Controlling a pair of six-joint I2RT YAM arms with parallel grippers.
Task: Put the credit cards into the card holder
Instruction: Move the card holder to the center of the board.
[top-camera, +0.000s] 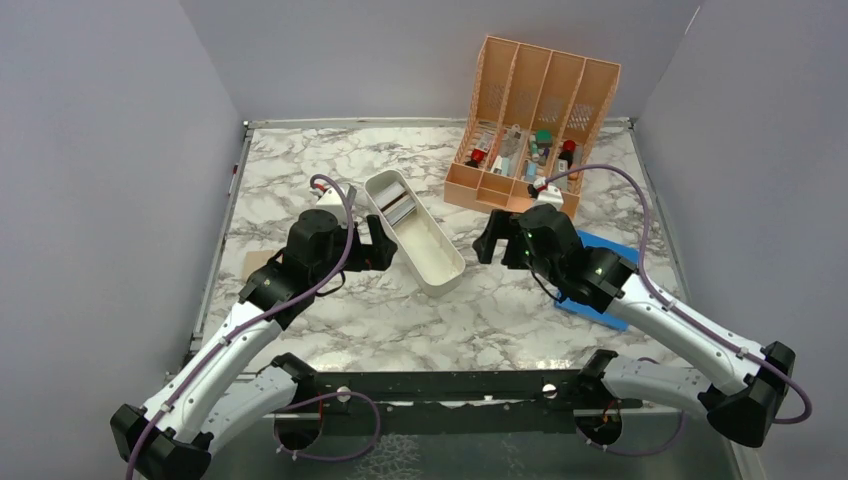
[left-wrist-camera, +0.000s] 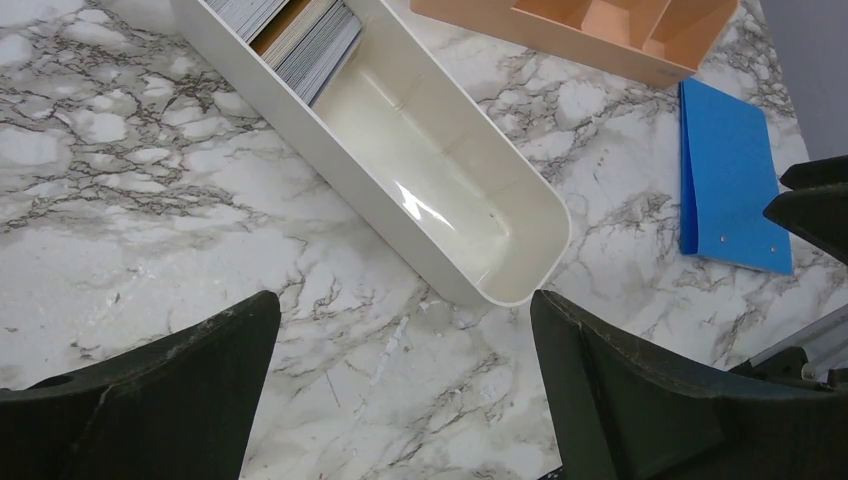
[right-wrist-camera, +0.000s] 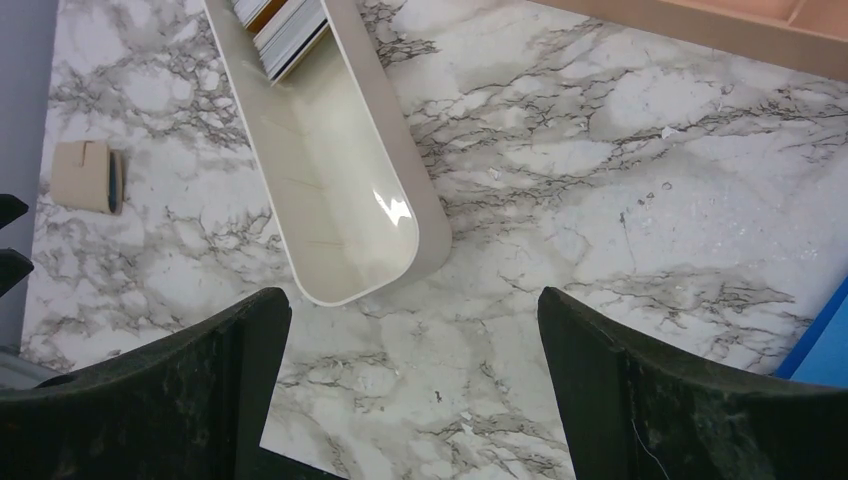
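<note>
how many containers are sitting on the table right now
2. The white oblong tray lies mid-table, with cards stacked at its far end. The peach slotted organizer stands at the far right. No other container shows, though more could be hidden from view.

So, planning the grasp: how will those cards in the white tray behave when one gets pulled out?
The credit cards look thin and stiff, packed on edge, so neighbours may lift along. The white tray is mostly bare, probably light, so it could slide.
</note>
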